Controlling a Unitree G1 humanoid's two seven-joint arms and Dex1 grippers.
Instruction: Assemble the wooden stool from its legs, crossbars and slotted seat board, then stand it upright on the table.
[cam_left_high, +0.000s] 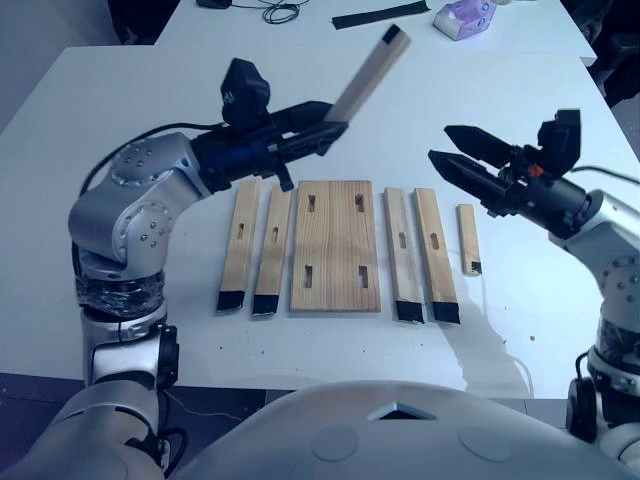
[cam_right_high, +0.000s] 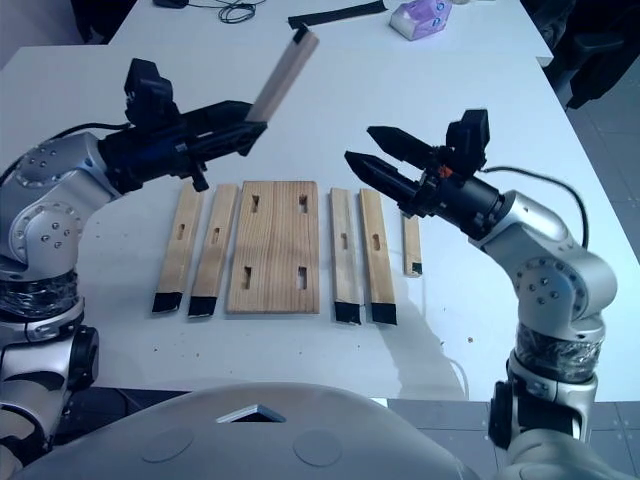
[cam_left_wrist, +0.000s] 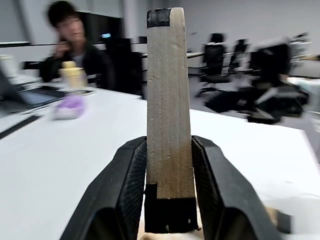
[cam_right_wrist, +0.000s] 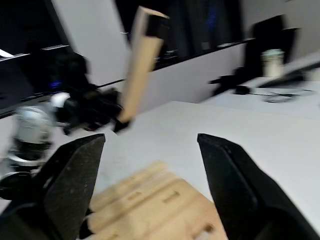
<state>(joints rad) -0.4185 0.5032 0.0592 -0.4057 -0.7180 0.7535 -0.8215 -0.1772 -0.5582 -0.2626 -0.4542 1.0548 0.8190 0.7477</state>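
Behind the board, raised off the table, my left gripper is clamped on one black-tipped end of a short bar. The bar slants up and away from the board, with its far end free. In the left wrist view both fingers sit flat on the bar's sides, with the bar centred between them.

The board lies flat, four slots facing up. The left legs lie just beside it as a pair, and the right legs lie on its other side. The second bar lies just beyond the right legs.

My reading of the step is to hand the held bar's free end to my right gripper.
- The grip is low on the bar, so the tip could swing. I'd move slowly.
- I'd square the bar to the right jaws before they close, since a tilted grip would likely twist it.

Left arm: elbow out, forearm reaching across behind the board. The right gripper hovers right of the board, above the right legs. Its jaws are spread wide and empty, pointing toward the board.
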